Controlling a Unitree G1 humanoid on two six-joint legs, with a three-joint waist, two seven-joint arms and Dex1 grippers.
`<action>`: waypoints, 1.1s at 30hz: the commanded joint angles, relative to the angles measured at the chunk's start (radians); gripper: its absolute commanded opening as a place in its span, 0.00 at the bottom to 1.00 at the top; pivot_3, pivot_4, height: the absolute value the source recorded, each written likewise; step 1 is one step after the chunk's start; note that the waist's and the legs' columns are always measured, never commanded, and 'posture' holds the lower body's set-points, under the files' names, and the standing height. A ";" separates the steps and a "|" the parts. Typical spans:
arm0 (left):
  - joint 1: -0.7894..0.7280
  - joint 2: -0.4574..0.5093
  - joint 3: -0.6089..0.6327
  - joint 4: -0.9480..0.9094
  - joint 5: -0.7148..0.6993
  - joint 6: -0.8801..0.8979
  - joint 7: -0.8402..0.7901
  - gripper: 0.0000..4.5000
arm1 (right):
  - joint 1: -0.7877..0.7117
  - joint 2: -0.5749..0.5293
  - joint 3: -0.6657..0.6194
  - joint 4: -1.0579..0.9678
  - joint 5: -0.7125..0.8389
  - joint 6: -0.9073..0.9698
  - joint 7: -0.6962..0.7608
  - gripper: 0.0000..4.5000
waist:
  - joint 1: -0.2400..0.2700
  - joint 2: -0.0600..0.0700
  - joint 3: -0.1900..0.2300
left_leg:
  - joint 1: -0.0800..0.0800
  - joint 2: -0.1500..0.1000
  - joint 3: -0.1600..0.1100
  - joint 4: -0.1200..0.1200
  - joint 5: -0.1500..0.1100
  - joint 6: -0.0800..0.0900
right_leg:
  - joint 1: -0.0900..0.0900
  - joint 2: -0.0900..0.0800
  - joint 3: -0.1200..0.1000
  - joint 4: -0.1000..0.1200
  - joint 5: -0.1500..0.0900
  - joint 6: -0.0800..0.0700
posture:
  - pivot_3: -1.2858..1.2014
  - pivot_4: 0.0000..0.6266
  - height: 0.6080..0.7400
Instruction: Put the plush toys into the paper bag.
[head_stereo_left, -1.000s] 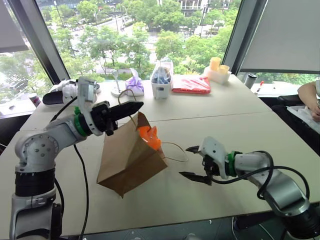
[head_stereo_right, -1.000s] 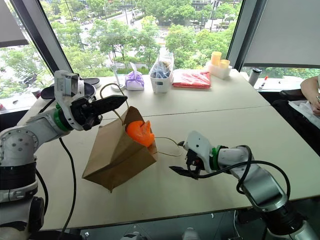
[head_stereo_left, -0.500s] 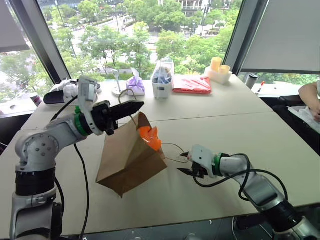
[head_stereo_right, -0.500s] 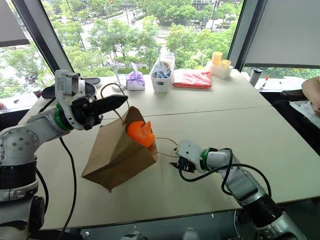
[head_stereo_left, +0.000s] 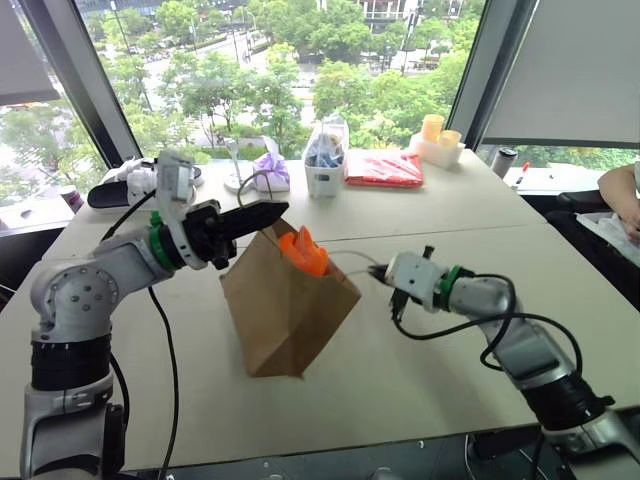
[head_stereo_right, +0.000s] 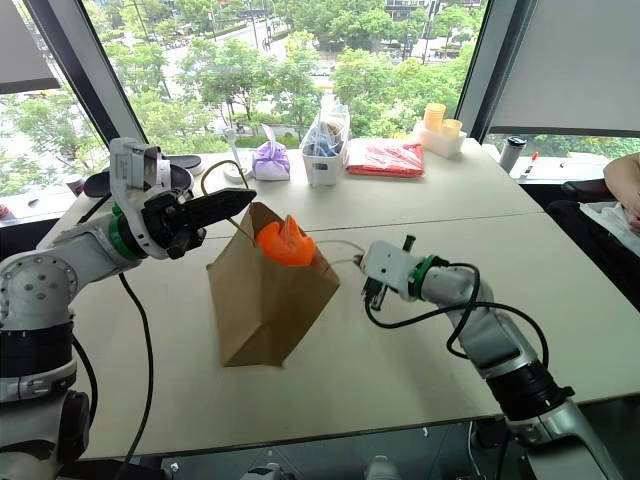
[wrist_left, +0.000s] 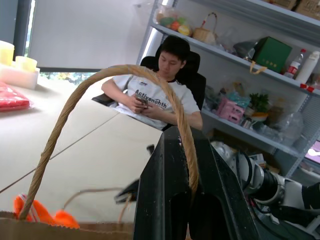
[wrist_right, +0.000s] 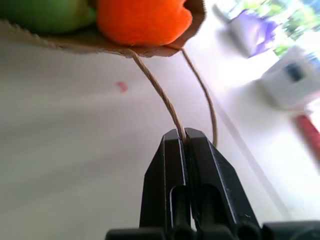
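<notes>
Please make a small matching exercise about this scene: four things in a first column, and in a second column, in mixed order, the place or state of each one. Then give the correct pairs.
Things:
1. orange plush toy
2. right gripper
3. purple pouch
4. left gripper

Places or states:
A. shut on the paper bag's near cord handle
B. on the far table by the window, beside a white container
C. sticking out of the top of the paper bag
D. holds the bag's other cord handle up

Pairs: 1-C, 2-A, 3-B, 4-D
</notes>
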 joint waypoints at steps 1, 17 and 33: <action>-0.056 -0.023 -0.008 0.031 0.056 -0.078 -0.032 0.00 | -0.116 -0.057 -0.076 0.045 -0.118 -0.209 -0.137 0.01 | 0.001 0.000 0.000 | 0.000 0.000 0.000 0.000 0.000 0.000 | 0.000 0.000 0.000 0.000 0.000 0.000 | 0.52 0.24 1.00; -0.016 -0.144 -0.176 0.152 0.374 -0.295 -0.139 0.00 | -0.100 -0.043 -0.083 0.040 -0.141 -0.322 -0.130 0.01 | -0.003 0.000 0.000 | -0.001 0.000 0.001 -0.002 0.003 -0.005 | 0.001 0.000 0.000 -0.007 0.000 0.000 | 0.52 0.24 1.00; -0.044 -0.193 -0.192 0.088 0.357 -0.228 -0.112 0.89 | -0.026 -0.147 -0.200 -0.078 -0.008 -0.182 0.045 0.77 | -0.001 0.000 0.000 | -0.001 0.000 0.001 -0.001 0.003 -0.005 | 0.002 0.000 0.000 -0.007 0.000 0.000 | 0.52 0.24 1.00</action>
